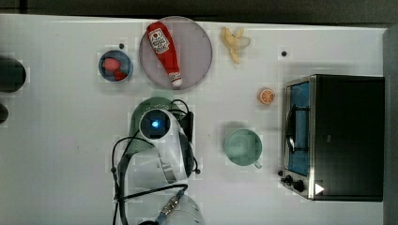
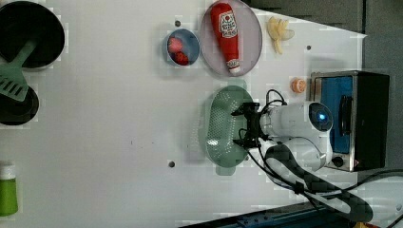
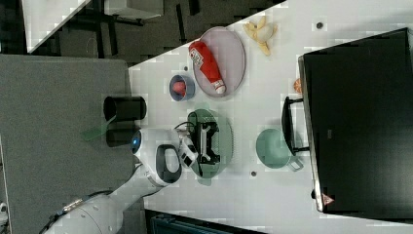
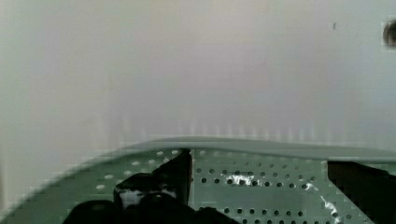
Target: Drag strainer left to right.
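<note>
Green strainer (image 2: 223,126) has the gripper (image 2: 244,127) inside it, fingers spread apart (nothing clamped); next comes a steady sideways push toward the mug (image 1: 242,146).

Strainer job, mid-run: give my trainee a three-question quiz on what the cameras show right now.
1. True or false: the ketchup bottle lies on the round plate.
2. In the top view, which object stands between the strainer and the toaster oven? A) blue bowl of red fruit B) pale green mug C) banana
3. Fill in: in the left view and the right view, the gripper reaches down inside the ____.

Key
1. True.
2. B: the mug stands apart from both, with its handle toward the oven.
3. Strainer: the wrist view shows dark fingers against its perforated wall.
</note>
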{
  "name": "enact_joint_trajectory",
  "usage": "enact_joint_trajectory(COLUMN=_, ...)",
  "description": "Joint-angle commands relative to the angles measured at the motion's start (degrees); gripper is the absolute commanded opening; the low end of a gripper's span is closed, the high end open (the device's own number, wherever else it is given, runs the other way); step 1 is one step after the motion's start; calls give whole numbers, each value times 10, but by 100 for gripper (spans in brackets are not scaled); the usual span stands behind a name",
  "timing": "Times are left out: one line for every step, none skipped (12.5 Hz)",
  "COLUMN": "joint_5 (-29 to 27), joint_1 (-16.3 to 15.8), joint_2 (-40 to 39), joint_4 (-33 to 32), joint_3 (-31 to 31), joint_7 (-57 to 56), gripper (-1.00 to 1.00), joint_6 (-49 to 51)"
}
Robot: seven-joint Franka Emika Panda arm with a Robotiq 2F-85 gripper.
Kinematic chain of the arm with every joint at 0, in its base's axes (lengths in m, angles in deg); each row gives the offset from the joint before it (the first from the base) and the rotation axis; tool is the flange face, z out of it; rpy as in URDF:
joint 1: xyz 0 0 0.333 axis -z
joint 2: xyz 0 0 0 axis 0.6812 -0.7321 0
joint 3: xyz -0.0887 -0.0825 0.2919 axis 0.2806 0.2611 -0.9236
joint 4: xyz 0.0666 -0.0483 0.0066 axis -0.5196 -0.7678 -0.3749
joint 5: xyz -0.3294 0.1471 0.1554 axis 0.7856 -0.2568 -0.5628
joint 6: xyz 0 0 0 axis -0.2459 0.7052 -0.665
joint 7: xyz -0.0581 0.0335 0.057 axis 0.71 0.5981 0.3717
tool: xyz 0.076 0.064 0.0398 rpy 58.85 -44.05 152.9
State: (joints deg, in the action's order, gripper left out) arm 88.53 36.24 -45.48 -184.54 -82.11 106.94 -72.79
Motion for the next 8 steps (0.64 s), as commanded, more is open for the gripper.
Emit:
enact_joint_trajectory(joint_5=7, joint_1=18, joint_2=11, joint_4=7, joint_3=41, joint_7=-101, gripper=100, joint_6=0)
enact_joint_trajectory(joint_5=7, joint_1=19, joint_2=11, joint_4=7, joint_3=54, joint_7=-115, gripper=100, joint_6=-3)
enact_joint_trajectory(joint_5=7, joint_1=20, joint_2=11, joint_4=7, joint_3=66, joint_7=-124, gripper=100, joint_6=-3)
enact_joint_trajectory(joint_5=7, joint_1=20, joint_2=11, joint_4=7, joint_3=77, joint_7=-132, gripper=100, joint_6=-3)
enact_joint_trajectory(joint_5=7, joint_1=21, joint_2=11, joint_4=7, joint_3=87, joint_7=-133, gripper=100, joint_6=-3)
enact_joint_trajectory(joint_5=7, joint_1=21, joint_2=11, joint_4=7, joint_3=96, joint_7=-133, gripper=100, joint_6=-3)
enact_joint_trajectory(joint_5=7, joint_1=21, joint_2=11, joint_4=7, joint_3=103, joint_7=-139, gripper=100, joint_6=-3)
enact_joint_trajectory(joint_5=7, joint_1=21, joint_2=11, joint_4=7, joint_3=110, joint_7=-151, gripper=100, joint_6=-3)
